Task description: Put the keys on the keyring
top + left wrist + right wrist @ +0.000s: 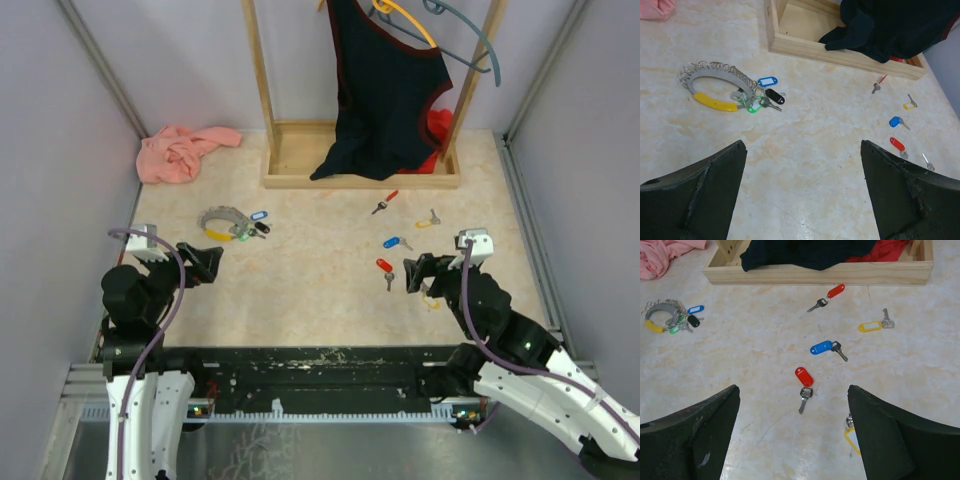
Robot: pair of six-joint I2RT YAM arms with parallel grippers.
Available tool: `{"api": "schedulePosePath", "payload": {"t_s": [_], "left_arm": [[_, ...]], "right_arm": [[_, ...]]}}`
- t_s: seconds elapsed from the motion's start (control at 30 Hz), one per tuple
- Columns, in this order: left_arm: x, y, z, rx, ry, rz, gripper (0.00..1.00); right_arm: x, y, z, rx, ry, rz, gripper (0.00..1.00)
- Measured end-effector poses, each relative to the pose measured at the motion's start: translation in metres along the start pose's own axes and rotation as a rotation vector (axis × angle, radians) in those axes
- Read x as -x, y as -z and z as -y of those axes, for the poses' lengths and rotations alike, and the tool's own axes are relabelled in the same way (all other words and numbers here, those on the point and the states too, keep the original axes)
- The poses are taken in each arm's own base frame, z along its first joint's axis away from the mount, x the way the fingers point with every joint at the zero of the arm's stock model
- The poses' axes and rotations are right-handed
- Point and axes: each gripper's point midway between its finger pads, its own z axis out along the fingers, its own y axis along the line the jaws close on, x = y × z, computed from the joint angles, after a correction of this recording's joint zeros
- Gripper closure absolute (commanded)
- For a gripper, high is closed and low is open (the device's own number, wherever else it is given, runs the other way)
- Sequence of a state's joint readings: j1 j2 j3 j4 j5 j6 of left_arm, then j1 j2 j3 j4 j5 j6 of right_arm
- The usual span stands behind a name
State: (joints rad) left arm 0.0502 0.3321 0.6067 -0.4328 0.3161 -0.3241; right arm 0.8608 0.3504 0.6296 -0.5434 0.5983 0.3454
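Observation:
The keyring [225,222] is a grey ridged loop with a yellow section. It lies left of centre, with blue, black and green tags at its right end [715,101] [660,315]. Several keys with coloured tags lie scattered right of centre: a red one [386,202] by the wooden base, a yellow one [429,219], a blue one [393,242] and a second red one [385,268] [803,376]. Another yellow-tagged key [852,437] lies partly hidden under my right finger. My left gripper [213,262] [802,145] hangs open and empty, below and to the left of the keyring. My right gripper [410,275] [792,387] is open just short of the near red key.
A wooden rack base [360,155] stands at the back centre, with a dark garment [385,90] hanging into it. A pink cloth [180,150] lies bunched at the back left. Grey walls enclose the table on three sides.

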Motion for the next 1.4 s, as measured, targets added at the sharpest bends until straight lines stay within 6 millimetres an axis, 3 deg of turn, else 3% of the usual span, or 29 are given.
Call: {"api": "schedulePosePath", "payload": {"t_s": [0.37, 0.6, 1.07, 1.27, 1.4], "left_arm": [[-0.002, -0.003, -0.002, 0.007, 0.004, -0.009, 0.01], [-0.026, -0.021, -0.017, 0.061, 0.107, -0.101, 0.01], [-0.074, -0.09, -0.059, 0.218, 0.433, -0.213, 0.06], [-0.097, -0.129, -0.082, 0.279, 0.499, -0.273, 0.1], [-0.096, -0.163, -0.093, 0.288, 0.52, -0.28, 0.17]], "right_arm": [[0.0, 0.0, -0.003, 0.018, -0.001, -0.003, 0.11], [-0.002, -0.004, -0.019, 0.082, -0.001, -0.022, 0.11], [-0.046, -0.027, -0.055, 0.224, 0.061, -0.129, 0.11], [-0.066, -0.042, -0.067, 0.257, 0.077, -0.161, 0.11], [-0.086, -0.056, -0.077, 0.276, 0.105, -0.217, 0.11]]}}
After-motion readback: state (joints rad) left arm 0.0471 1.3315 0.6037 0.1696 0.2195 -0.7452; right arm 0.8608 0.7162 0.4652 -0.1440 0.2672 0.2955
